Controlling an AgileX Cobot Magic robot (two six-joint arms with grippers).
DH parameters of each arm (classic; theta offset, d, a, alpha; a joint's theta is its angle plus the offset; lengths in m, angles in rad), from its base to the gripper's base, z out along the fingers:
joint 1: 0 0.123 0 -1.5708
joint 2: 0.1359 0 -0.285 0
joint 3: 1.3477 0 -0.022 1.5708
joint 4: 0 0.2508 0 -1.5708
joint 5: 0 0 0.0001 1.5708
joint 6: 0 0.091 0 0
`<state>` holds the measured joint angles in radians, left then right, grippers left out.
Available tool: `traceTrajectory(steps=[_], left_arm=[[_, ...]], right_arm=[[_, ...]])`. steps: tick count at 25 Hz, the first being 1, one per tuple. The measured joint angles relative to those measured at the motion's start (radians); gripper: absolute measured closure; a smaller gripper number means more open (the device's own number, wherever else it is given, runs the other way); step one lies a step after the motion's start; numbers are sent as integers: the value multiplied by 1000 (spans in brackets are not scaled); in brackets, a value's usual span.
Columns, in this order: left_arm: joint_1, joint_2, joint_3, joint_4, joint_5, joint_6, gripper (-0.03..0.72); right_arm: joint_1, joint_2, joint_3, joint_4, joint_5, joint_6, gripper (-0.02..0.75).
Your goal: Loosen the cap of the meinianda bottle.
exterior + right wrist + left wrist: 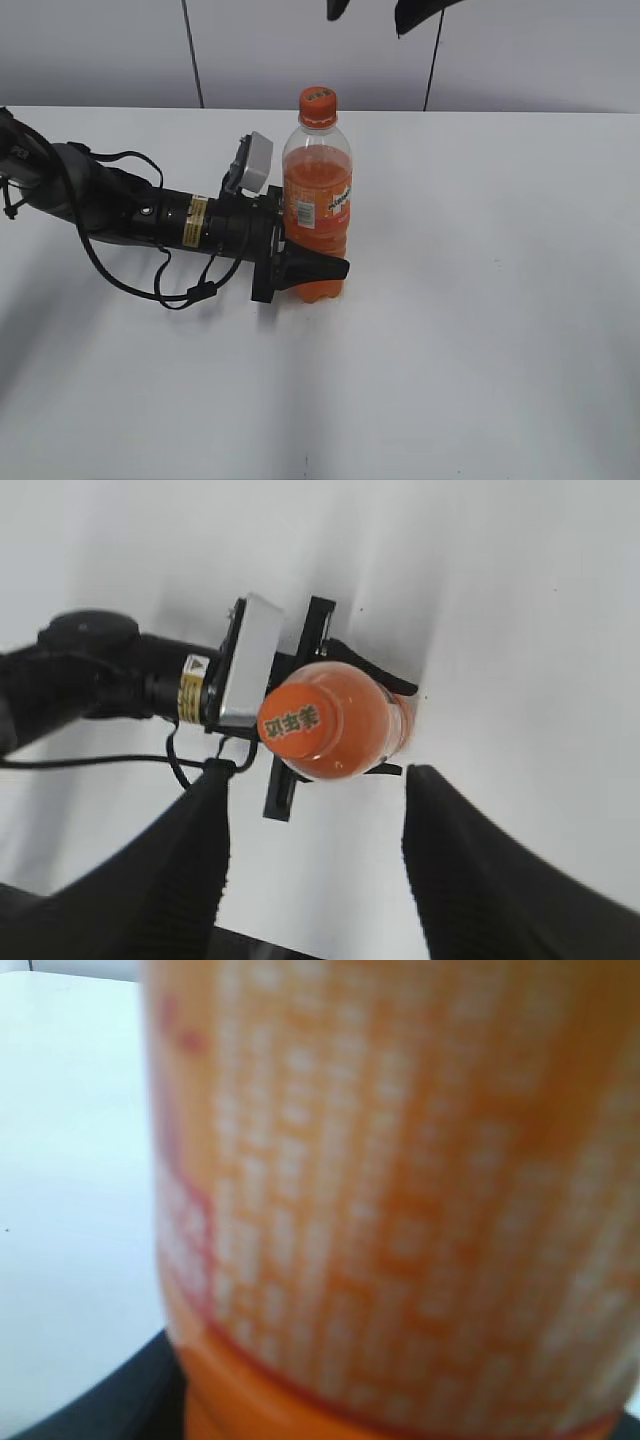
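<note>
The meinianda bottle (318,205) stands upright on the white table, full of orange soda, with the orange cap (317,103) on top. My left gripper (312,270) is shut on the bottle's lower body, coming in from the left. The left wrist view shows mostly the blurred orange label (400,1180) very close. My right gripper (315,810) is open and empty, high above the table. The right wrist view looks straight down on the cap (296,723) and the bottle (375,725) just ahead of its fingers. Only its fingertips (400,12) show at the top edge of the exterior view.
The left arm (120,205) lies low over the table from the left edge, with a loose black cable (170,290) beneath it. A grey wall runs behind the table's far edge (500,110).
</note>
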<state>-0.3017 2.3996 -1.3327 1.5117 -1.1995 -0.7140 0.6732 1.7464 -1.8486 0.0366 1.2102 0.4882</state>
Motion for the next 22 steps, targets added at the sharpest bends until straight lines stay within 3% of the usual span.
traceTrajectory(steps=[7, 22], left_arm=[[0, 0, 0, 0, 0, 0, 279], [0, 0, 0, 0, 0, -1, 279]], right_arm=[[0, 20, -27, -10, 5, 179, 325], [58, 166, -92, -37, 5, 223, 325]])
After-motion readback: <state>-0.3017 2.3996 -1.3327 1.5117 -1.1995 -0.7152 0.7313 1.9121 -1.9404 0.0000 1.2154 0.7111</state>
